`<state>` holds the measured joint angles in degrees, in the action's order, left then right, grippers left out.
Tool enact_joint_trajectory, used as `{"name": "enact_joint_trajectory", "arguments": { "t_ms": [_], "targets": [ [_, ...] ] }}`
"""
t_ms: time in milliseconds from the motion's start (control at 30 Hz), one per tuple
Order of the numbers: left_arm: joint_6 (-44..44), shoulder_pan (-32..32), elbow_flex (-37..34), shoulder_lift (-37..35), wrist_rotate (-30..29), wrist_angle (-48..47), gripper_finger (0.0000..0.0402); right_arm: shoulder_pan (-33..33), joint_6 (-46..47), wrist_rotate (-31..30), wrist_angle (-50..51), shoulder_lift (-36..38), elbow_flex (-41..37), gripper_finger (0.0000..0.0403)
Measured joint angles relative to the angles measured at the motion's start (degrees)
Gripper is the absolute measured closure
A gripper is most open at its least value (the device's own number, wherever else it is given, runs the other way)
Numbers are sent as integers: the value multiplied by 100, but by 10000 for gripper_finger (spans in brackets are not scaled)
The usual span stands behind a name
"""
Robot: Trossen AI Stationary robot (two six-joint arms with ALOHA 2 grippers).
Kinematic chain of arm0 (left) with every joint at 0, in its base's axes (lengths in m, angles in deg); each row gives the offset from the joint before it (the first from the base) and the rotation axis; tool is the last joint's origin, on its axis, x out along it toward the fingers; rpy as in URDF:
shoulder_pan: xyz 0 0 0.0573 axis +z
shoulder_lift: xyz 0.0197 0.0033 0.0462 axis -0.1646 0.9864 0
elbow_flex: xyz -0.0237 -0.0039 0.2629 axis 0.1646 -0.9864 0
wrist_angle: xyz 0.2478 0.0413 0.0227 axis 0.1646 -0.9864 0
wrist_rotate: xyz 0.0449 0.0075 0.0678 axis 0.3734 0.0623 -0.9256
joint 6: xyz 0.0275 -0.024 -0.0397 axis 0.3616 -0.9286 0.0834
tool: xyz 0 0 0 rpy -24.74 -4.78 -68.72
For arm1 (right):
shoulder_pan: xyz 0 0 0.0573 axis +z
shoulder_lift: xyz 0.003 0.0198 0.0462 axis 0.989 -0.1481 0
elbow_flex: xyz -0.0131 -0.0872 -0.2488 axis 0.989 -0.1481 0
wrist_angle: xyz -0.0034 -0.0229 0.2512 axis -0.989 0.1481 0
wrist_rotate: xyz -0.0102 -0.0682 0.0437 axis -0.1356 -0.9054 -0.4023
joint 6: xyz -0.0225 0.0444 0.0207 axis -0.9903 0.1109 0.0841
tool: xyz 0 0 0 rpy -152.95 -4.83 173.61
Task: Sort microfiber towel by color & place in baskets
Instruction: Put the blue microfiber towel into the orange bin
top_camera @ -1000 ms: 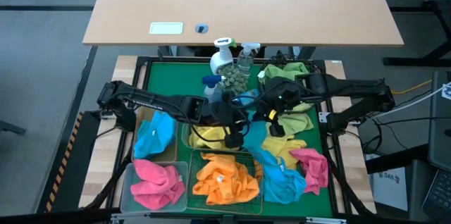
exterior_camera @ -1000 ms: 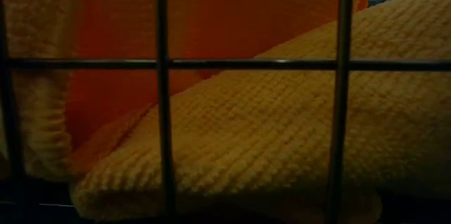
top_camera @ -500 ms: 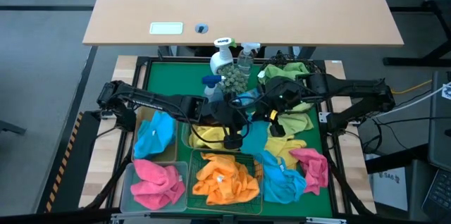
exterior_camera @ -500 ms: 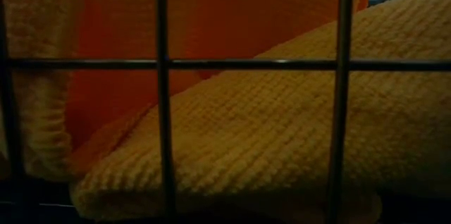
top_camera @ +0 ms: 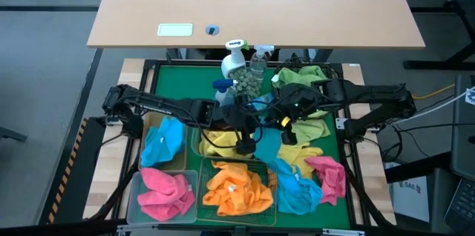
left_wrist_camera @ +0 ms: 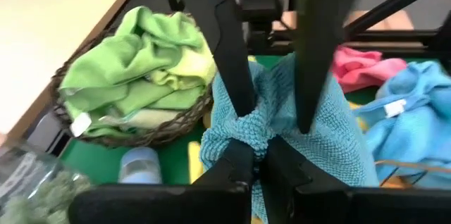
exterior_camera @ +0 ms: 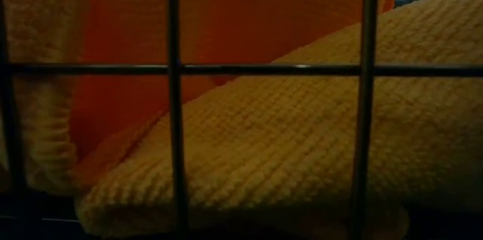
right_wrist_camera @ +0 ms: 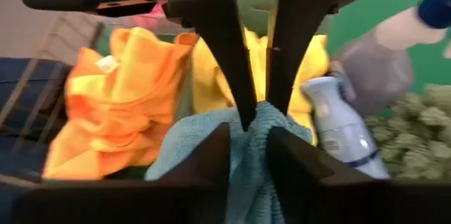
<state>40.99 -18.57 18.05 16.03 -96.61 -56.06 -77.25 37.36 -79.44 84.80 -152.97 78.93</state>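
A teal microfiber towel (top_camera: 261,105) hangs in the air over the middle of the green mat, between my two grippers. My left gripper (left_wrist_camera: 255,155) comes from the table's left and is shut on the towel's bunched top. From the right, my right gripper (right_wrist_camera: 248,136) meets the same bunch; its fingers (left_wrist_camera: 238,90) stand apart on either side of the bunch. In the high view the two grippers are close together, left (top_camera: 256,116) and right (top_camera: 273,111). My left gripper pinches the bunched upper fold of the teal towel (left_wrist_camera: 255,137) between its two fingertips, slanting down from the table's left. The rest of the towel hangs slack below and behind the fingers, lifted off the mat. My right gripper has that same bunch (right_wrist_camera: 248,120) between its parted fingers; I cannot tell whether they touch it.
Green towels fill the round black mesh basket (top_camera: 303,79). Orange towels lie in the green wire basket (top_camera: 237,188), pink ones in the clear bin (top_camera: 165,193), a blue one in the tub (top_camera: 163,141), yellow ones in the tray (top_camera: 215,144). Loose towels (top_camera: 312,171) and spray bottles (top_camera: 236,61) crowd the mat.
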Motion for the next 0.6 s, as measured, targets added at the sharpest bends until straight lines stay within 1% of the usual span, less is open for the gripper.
{"name": "enact_joint_trajectory", "arguments": {
  "t_ms": [133, 233, 367, 600],
  "targets": [
    [-43, -3, 0, -202, 100, -432, 397, -15, -3, -198, 44, 61, 2, 264],
    [-172, -35, 0, -509, 153, -627, 398, -19, 0, -213, 61, 169, 7, 246],
    [-360, -53, 2, -1024, 151, -1072, 398, -12, -2, -206, 245, 325, 9, 238],
    [-1463, -214, 6, -2106, 163, -2346, 398, -12, 68, -126, 754, 683, 9, 238]
  ]
}}
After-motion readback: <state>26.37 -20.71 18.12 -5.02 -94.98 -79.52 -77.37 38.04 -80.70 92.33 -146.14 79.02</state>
